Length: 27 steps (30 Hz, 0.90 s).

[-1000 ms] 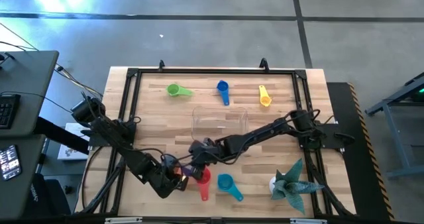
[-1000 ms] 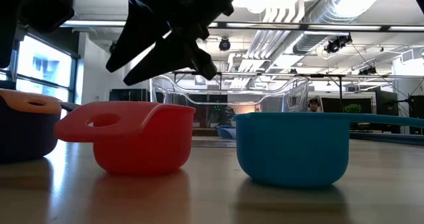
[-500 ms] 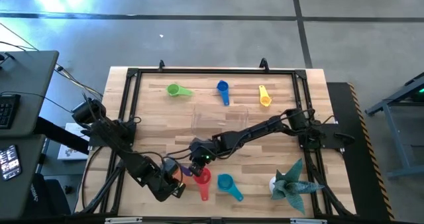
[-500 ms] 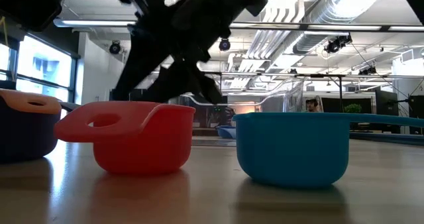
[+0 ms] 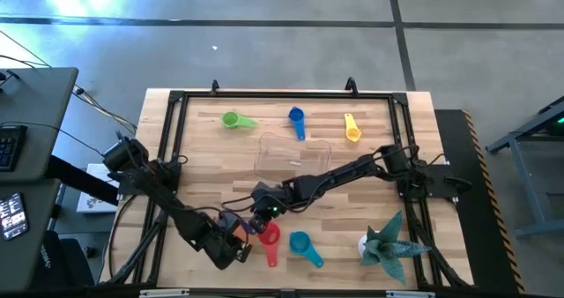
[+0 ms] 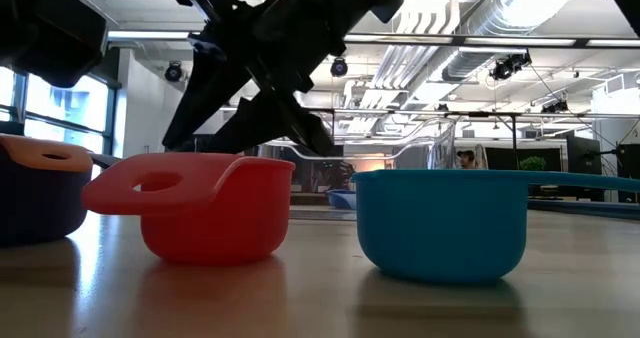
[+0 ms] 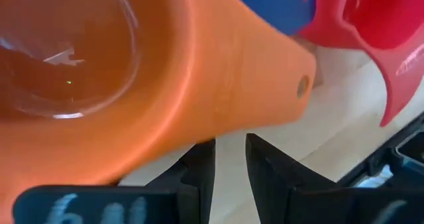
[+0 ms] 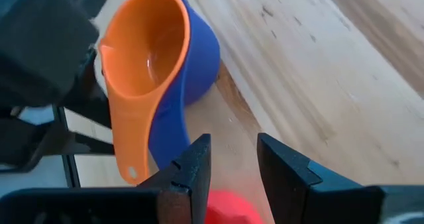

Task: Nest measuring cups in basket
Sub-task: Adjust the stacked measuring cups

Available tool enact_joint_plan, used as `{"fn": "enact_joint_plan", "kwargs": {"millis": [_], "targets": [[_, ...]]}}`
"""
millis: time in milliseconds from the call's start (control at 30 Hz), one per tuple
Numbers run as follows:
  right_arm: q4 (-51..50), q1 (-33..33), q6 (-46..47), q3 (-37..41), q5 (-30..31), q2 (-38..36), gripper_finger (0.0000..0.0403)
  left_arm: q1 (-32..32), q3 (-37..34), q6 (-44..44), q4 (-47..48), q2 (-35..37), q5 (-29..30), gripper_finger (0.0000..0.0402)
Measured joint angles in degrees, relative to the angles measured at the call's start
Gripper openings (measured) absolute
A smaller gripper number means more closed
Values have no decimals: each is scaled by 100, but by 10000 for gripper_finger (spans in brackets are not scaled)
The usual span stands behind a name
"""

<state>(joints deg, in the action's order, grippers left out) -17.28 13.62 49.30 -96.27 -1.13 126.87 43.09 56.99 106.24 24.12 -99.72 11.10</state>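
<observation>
An orange measuring cup (image 8: pixel 142 48) sits nested in a dark purple cup (image 8: pixel 195 58) near the table's near edge; both also show in the high view (image 5: pixel 241 229). A red cup (image 5: pixel 268 237) and a teal cup (image 5: pixel 302 244) stand to their right, bowls on the wood. Green (image 5: pixel 233 120), blue (image 5: pixel 296 118) and yellow (image 5: pixel 352 127) cups lie near the far edge. The clear basket (image 5: pixel 293 153) rests mid-table. My left gripper (image 7: pixel 230 163) is open by a narrow gap beside the orange cup's handle. My right gripper (image 8: pixel 228 161) is open just above the red cup (image 6: pixel 205 208). My left gripper's fingertips (image 7: pixel 202 159) stand right beside the orange cup's handle (image 7: pixel 265 98), near where it joins the bowl. Nothing lies between the two fingers. Whether a finger touches the cup, I cannot tell.
A spiky teal-grey potted plant (image 5: pixel 388 241) stands at the near right corner. A black frame (image 5: pixel 176 98) rims the table. Bare wood lies between the basket and the near cups, and to the left of the basket.
My right gripper has come down, from above the table to just over the red cup's rim, staying open. The cups have kept their places.
</observation>
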Motion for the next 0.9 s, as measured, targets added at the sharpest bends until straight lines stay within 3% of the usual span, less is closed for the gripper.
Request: {"fn": "enact_joint_plan", "kwargs": {"millis": [233,333,900], "targets": [[114,86,177,0,112,132,114,-248,0,-95,-18,0,147,74],[131,84,155,2,129,162,114,-317,0,-134,74,0,-72,74],[256,-170,170,0,263,179,114,-297,-2,-149,74,0,57,74]]}}
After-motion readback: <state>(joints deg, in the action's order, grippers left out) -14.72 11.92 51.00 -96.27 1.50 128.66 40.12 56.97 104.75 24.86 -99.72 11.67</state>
